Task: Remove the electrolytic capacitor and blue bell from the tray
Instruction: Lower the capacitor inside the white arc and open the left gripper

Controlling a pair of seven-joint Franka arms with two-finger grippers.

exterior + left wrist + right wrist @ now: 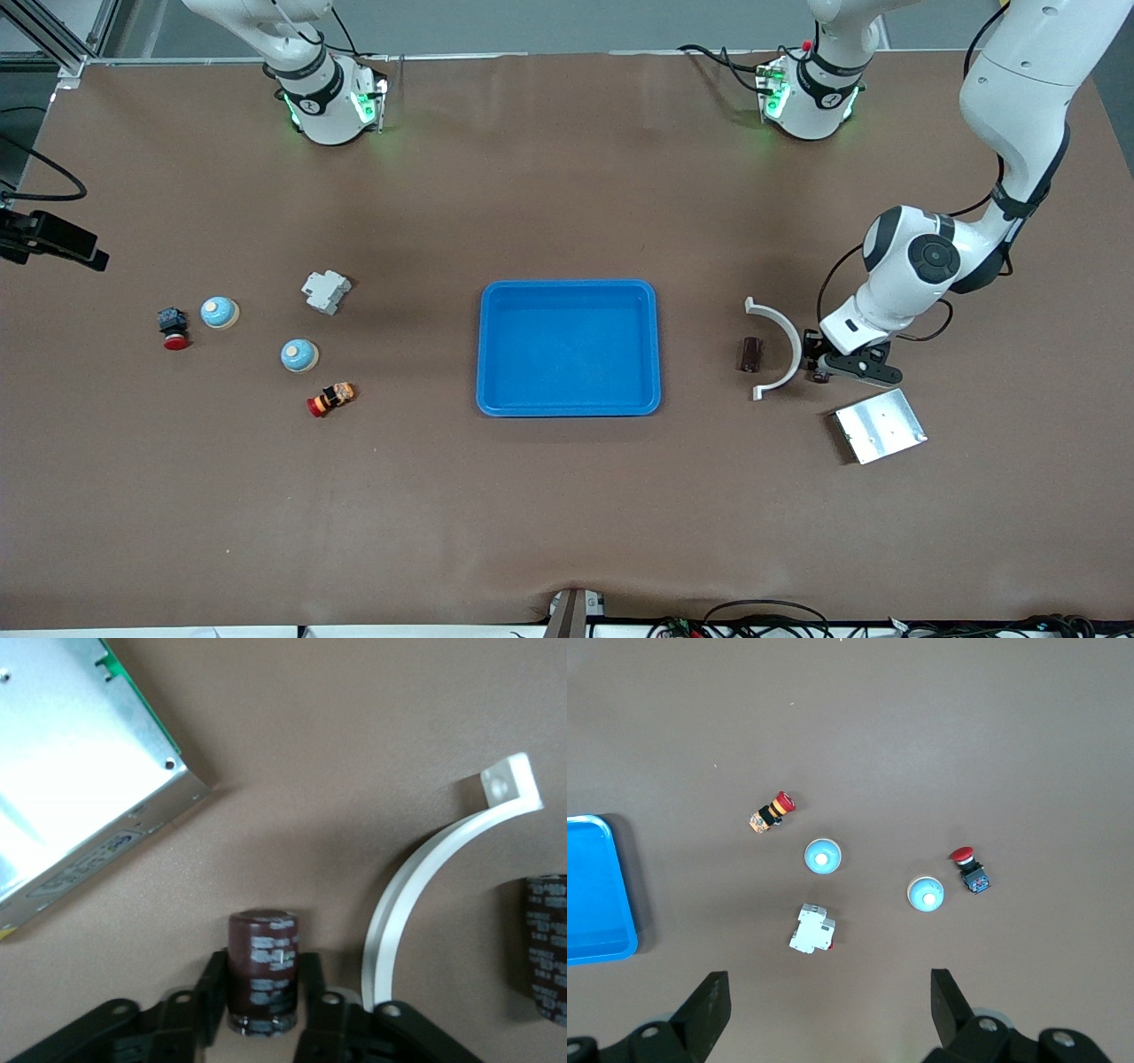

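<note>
Front view, right arm's end: a red push button (174, 330), two blue bells (219, 312) (299, 355), a white circuit breaker (326, 291) and a red-capped emergency stop switch (331, 399) lie loose on the table (567, 514), all well apart from the tray.
Right hand (828, 992): we see it waiting high over those parts, fingers spread wide and holding nothing.
Tray (569, 347): mid-table, and we see nothing in it.
Second capacitor (751, 354): on the table between the tray and the white curved bracket (780, 350).
Left hand (263, 1028): low at the table beside the bracket, near the silver metal plate (880, 425).
Electrolytic capacitor (263, 983): on its side between the left hand's fingers (323, 1010), which stand slightly apart; as far as we can see, they flank it and do not pinch it.
Step in hand: we judge this the set-down of the capacitor outside the tray; with both bells out as well, the task looks nearly done.
Next move: we would widen the fingers and lift straight up, so that neither pad rolls the can or nudges the bracket.
</note>
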